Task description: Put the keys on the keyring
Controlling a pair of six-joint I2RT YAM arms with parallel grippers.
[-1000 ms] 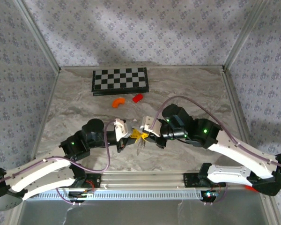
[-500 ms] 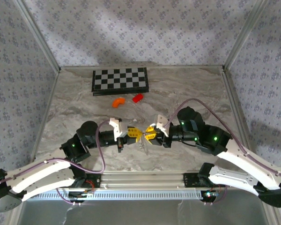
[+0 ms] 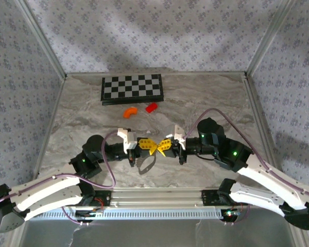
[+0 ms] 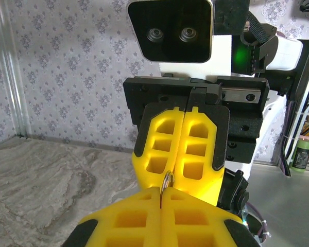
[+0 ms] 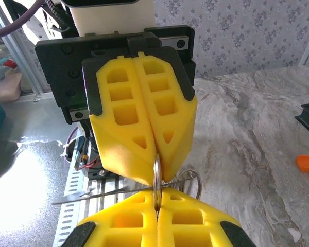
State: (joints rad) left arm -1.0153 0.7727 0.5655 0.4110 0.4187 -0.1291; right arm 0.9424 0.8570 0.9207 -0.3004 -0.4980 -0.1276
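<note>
As their tips meet, L gripper (image 4: pixel 162 193) & R gripper (image 5: pixel 155 201) both pinch keyring (image 5: pixel 157 167) edgewise.

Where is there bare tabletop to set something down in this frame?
Free: the marble right of the red block up to the right wall, and the left strip between checkerboard and left arm. Crowded: centre front, where left gripper and right gripper meet on the keyring.

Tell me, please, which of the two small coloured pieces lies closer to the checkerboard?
The red block, just off the checkerboard's near right corner; the curved orange piece sits to its left, slightly farther from the board.
</note>
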